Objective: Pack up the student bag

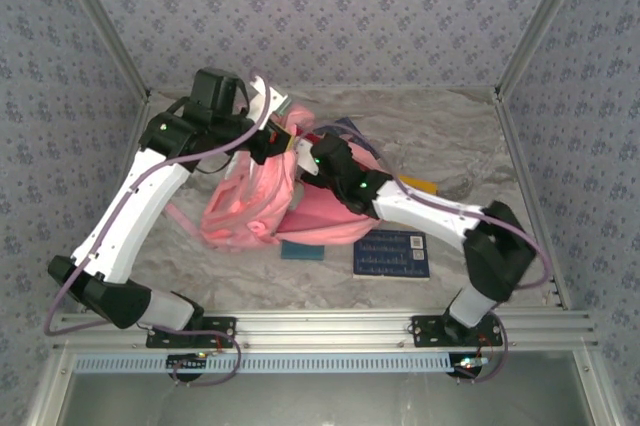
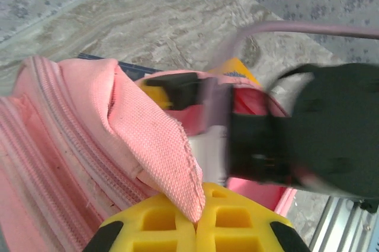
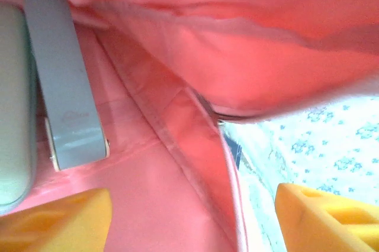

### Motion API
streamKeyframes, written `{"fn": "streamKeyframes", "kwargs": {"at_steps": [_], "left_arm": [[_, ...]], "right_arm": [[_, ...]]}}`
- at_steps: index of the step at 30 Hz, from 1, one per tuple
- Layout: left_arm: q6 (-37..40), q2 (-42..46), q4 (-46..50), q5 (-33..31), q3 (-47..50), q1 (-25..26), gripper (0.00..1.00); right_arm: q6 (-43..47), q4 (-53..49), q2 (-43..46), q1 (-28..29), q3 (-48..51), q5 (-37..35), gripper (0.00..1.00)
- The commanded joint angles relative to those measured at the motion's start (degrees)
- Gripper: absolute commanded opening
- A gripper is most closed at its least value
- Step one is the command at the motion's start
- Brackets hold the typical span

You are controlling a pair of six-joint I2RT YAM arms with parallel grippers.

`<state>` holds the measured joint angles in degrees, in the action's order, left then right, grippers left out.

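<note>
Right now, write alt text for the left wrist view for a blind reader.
The left gripper pinches a pink fabric flap of the student bag beside its zipper. At right, the blurred black right arm reaches into the bag; marbled table behind.

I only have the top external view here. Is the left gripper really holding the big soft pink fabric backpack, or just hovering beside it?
Observer: Holding. In the left wrist view the left gripper is shut on a flap of the pink fabric backpack at its opening.
Operator: And the right one, where the arm dips into the bag?
Observer: The right gripper is open, with the edge of the bag's opening running between its yellow jaws.
Operator: Anything inside?
Observer: Yes. A flat grey bar-shaped item lies on the pink lining, with a pale grey-green rounded item beside it. I cannot tell what they are.
</note>
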<state>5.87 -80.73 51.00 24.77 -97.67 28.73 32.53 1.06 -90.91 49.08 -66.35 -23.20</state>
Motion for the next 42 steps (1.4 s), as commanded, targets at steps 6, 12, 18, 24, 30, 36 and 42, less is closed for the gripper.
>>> {"fn": "streamKeyframes", "kwargs": {"at_steps": [6, 12, 18, 24, 30, 36, 42], "left_arm": [[-9.49, 3.74, -11.76, -6.62, 1.30, -6.30, 0.00], [-19.36, 7.47, -18.59, -9.78, 6.01, -12.67, 0.00], [-20.75, 7.23, -17.99, -10.88, 6.39, -12.91, 0.00], [-21.07, 7.19, -17.34, -10.60, 6.60, -12.88, 0.00], [-20.99, 7.73, -17.25, -10.36, 7.34, -12.91, 0.00], [-20.46, 8.38, -17.13, -10.37, 7.67, -12.56, 0.00], [-19.87, 8.85, -17.34, -10.20, 8.37, -12.13, 0.00]], "right_arm": [[-14.59, 5.02, 18.23, 2.95, 9.25, 0.17, 0.73], [-22.17, -3.02, 31.31, 4.06, 16.05, 5.76, 0.75], [-26.01, -7.79, 37.42, 3.40, 22.94, 16.98, 0.74], [-24.71, -10.36, 30.73, 7.36, 26.00, 21.11, 0.76], [-16.44, -12.18, 15.14, 14.17, 22.48, 16.23, 0.77], [-13.56, -14.79, 3.10, 15.30, 17.30, 14.33, 0.79], [-11.45, -15.43, -2.99, 15.08, 13.36, 15.54, 0.79]]}}
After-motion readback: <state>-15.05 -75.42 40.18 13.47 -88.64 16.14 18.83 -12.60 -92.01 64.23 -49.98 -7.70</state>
